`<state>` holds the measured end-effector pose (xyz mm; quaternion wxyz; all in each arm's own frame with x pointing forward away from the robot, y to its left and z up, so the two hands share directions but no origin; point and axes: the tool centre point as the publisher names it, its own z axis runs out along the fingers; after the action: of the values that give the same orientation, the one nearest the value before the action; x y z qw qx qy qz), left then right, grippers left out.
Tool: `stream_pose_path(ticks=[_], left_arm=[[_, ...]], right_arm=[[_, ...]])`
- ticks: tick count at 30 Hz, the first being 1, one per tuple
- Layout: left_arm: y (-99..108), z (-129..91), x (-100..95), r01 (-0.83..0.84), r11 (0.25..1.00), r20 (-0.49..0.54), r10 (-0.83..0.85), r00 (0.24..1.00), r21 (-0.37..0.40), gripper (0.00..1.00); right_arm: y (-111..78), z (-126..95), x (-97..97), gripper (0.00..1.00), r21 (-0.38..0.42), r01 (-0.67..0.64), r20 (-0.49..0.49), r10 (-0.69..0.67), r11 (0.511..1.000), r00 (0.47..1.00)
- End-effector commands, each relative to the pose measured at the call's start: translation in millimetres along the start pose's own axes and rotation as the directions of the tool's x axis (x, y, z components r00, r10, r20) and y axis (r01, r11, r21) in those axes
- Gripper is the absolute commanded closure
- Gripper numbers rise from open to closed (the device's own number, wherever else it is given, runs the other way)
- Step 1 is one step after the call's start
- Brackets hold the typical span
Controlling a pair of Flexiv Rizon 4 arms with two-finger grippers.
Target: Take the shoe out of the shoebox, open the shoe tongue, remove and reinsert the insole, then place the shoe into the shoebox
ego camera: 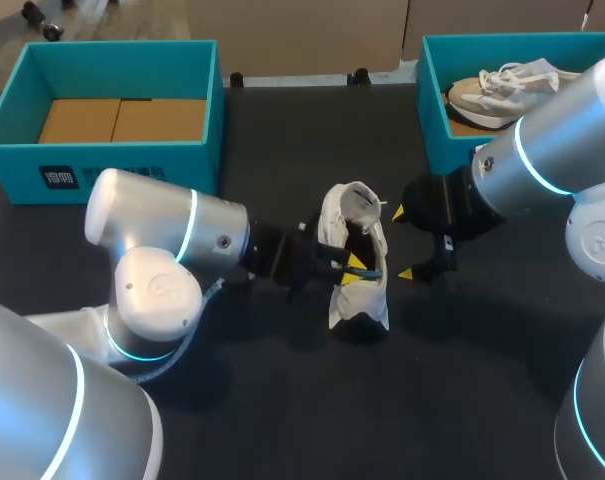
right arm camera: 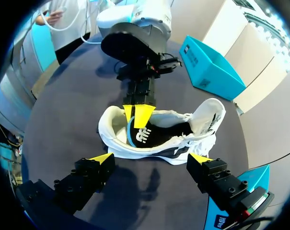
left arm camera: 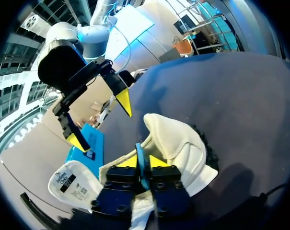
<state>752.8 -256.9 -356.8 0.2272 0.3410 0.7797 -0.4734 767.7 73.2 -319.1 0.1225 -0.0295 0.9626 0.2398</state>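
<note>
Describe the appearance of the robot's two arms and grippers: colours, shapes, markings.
Both arms, the left arm and the right arm, are rounded silver-grey tubes with white joint caps and glowing light-blue rings. Each ends in a black two-fingered gripper, left gripper and right gripper, with yellow wedge-shaped tips.

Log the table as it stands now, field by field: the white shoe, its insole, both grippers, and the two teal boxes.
shoe: white sneaker out of the boxes, on the black table, between the grippers
insole: dark blue-edged insole inside the sneaker
left gripper: in the sneaker's opening, shut on the insole's edge
right gripper: open, beside the sneaker, not touching it
left teal shoebox: no shoe, brown cardboard floor showing
right teal shoebox: holds a beige-and-white sneaker
</note>
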Motion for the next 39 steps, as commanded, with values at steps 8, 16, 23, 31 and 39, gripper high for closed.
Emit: stream_pose_path(ticks=[8, 16, 23, 31, 39], left_arm=[[-19.4, -22.0, -13.1, -0.021, 1.000, 0.042, 0.021, 0.999, 0.007, 0.28], [-23.1, -33.8, -23.3, -0.045, 0.999, 0.044, 0.045, 0.998, 0.004, 0.28], [-23.9, -43.1, -36.3, -0.075, 0.997, 0.041, 0.075, 0.996, 0.001, 0.29], [-25.1, -57.0, -45.3, -0.102, 0.995, 0.017, 0.102, 0.995, 0.004, 0.30], [-27.8, -67.2, -53.4, -0.146, 0.989, -0.059, 0.148, 0.987, 0.035, 0.30]], right_arm=[[0.6, 0.8, 1.0, 0.00, 0.004, 0.000, 0.003, 0.000, 1.000, 1.000], [0.6, 0.8, 1.0, 0.00, 0.004, 0.000, 0.003, 0.000, 1.000, 1.000], [0.6, 0.8, 1.0, 0.00, 0.004, 0.000, 0.003, 0.000, 1.000, 1.000], [0.6, 0.8, 1.0, 0.00, 0.004, 0.000, 0.003, 0.000, 1.000, 1.000], [0.6, 0.8, 1.0, 0.00, 0.004, 0.000, 0.003, 0.000, 1.000, 1.000]])
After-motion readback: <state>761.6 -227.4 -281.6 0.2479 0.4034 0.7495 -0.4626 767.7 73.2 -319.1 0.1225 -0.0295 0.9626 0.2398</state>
